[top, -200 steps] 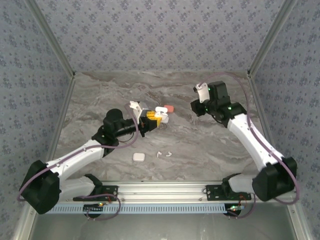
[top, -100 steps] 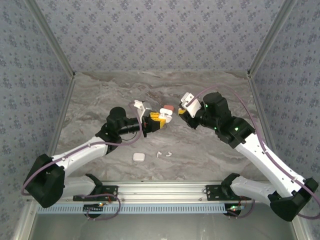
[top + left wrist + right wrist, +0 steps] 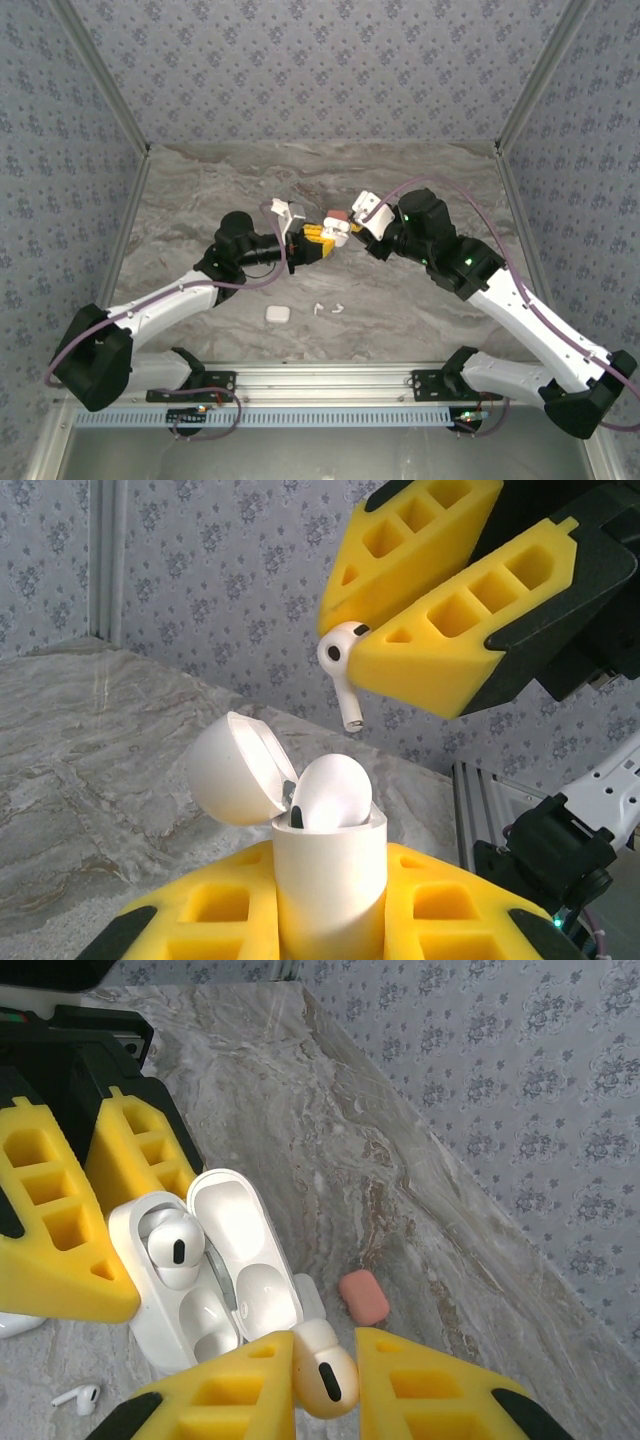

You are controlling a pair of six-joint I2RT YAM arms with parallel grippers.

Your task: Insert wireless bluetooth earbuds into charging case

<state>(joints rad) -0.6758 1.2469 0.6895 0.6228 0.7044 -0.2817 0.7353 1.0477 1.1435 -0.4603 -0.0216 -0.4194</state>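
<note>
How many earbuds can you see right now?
4 earbuds: one in the right fingers, one seated in the open case, two loose on the table. Others may be hidden.

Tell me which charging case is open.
The glossy white plastic case in the left pincer: its lid is flipped back. The small white case and salmon-pink case on the table are closed.

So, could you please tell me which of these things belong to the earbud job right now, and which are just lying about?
In the job:
- open charging case, in the left gripper
- seated earbud, in that case
- held earbud, in the right gripper

Lying about:
- pink case
- closed white case
- two loose earbuds on the table
</note>
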